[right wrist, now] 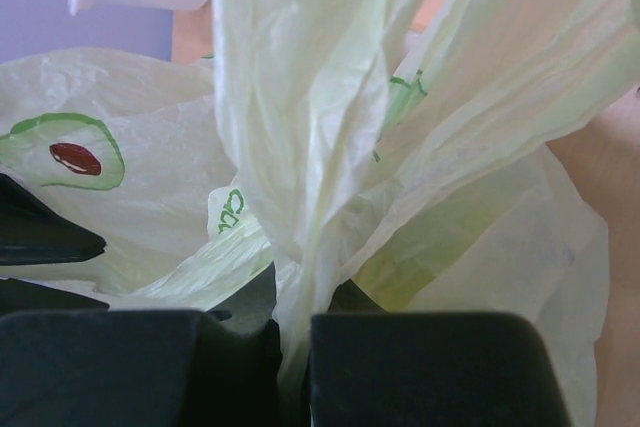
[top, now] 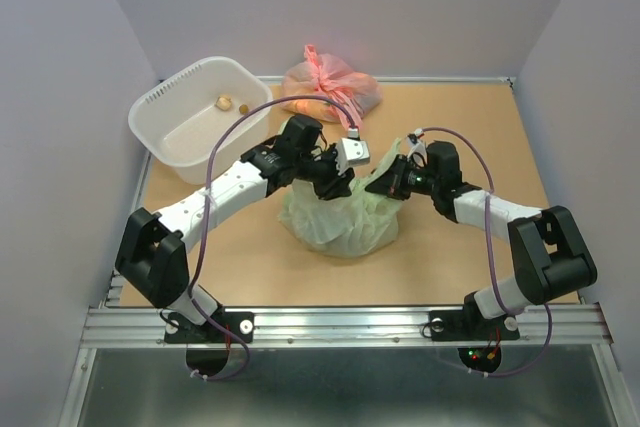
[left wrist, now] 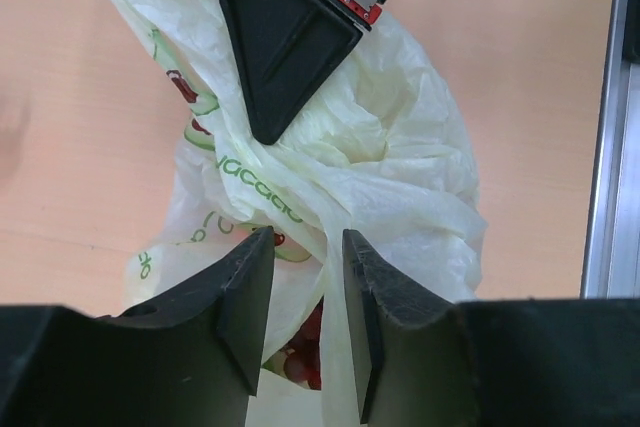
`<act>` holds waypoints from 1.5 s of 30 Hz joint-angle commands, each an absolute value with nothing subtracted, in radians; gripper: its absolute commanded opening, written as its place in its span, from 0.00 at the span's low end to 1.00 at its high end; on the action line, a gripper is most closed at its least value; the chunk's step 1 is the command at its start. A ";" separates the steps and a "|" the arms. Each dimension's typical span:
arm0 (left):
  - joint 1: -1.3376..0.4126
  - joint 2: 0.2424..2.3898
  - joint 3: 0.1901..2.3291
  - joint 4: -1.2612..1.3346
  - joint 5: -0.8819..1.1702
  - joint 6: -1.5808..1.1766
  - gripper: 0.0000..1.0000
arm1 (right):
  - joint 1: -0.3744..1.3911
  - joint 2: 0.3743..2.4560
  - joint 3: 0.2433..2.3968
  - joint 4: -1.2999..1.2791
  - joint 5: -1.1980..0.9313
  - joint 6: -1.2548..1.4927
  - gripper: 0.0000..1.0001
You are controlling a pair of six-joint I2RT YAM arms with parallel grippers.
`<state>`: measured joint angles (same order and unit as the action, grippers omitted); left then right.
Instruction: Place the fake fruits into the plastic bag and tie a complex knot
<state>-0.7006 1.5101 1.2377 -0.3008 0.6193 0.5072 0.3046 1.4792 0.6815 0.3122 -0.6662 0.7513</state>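
Tan table (top: 500,147) is enclosed by lavender walls. At its middle, the right gripper (right wrist: 295,347) is clamped on a gathered strip of the bag (right wrist: 300,147), and the pale green plastic is pinched tight between the fingers and fans out beyond them. The left gripper (left wrist: 308,287) is held narrowly parted. A twisted strip of the bag is seen in the gap, but whether it is touched by either finger cannot be told. Dark red fruits (left wrist: 305,352) are glimpsed inside the bag beyond those fingers. The bag itself is slumped on the table between the two arms and is printed with green lettering. A white basket (top: 175,152) is set at the far left, and a tied pink bag (top: 335,87) is seen near it by the back wall.
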 commanded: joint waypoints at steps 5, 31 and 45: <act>-0.703 1.560 1.157 -0.287 0.638 0.558 0.10 | 0.324 1.468 0.736 0.301 -0.620 0.672 0.00; -0.192 0.951 0.961 -0.350 0.888 0.267 0.99 | 0.370 1.473 0.851 0.124 -0.727 0.299 0.01; -0.325 1.239 0.899 0.061 0.979 0.101 0.99 | 0.403 1.512 0.922 0.083 -0.765 0.173 0.00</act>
